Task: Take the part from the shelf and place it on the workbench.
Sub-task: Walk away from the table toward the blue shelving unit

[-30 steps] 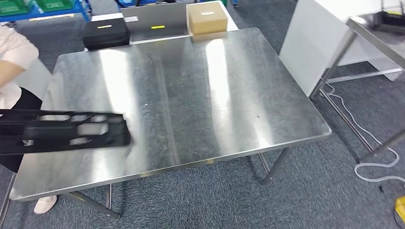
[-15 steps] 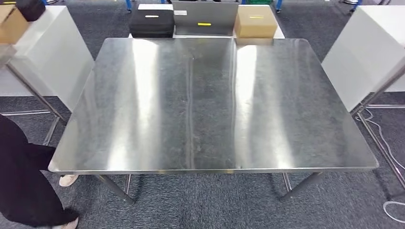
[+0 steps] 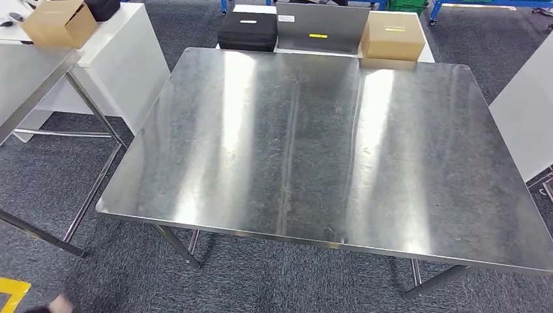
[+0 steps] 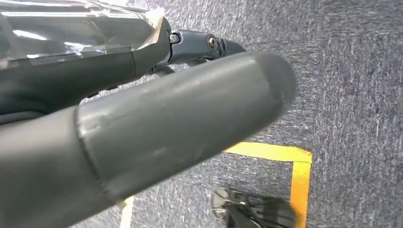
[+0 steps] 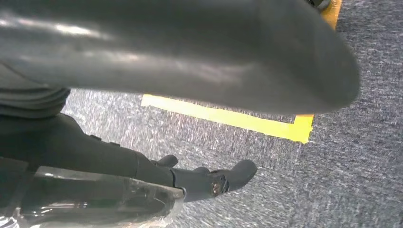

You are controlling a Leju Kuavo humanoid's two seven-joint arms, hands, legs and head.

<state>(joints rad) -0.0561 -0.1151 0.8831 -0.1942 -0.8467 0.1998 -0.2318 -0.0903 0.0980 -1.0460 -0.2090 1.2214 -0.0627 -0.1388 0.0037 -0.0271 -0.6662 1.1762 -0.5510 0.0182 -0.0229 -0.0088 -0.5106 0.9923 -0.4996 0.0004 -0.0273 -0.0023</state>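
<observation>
2 hands hanging low over carpet, wrist views looking floorward. Left hand (image 4: 142, 137) and right hand (image 5: 180, 52): open, empty. Something glossy lying against dark hands, clear plastic film. Workbench (image 3: 313, 143) lying bare ahead, likely awaiting placement.

A black box (image 3: 248, 30), a flat grey metal plate with a small yellow label (image 3: 317, 27) and a brown cardboard box (image 3: 393, 36) sit in a row on a white table just past the far edge of the big shiny one. Off to the left, another brown cardboard box (image 3: 59, 21) sits on a white cabinet (image 3: 124, 59). Yellow tape (image 5: 223, 118) marks lines on the grey carpet floor (image 3: 39, 176).
</observation>
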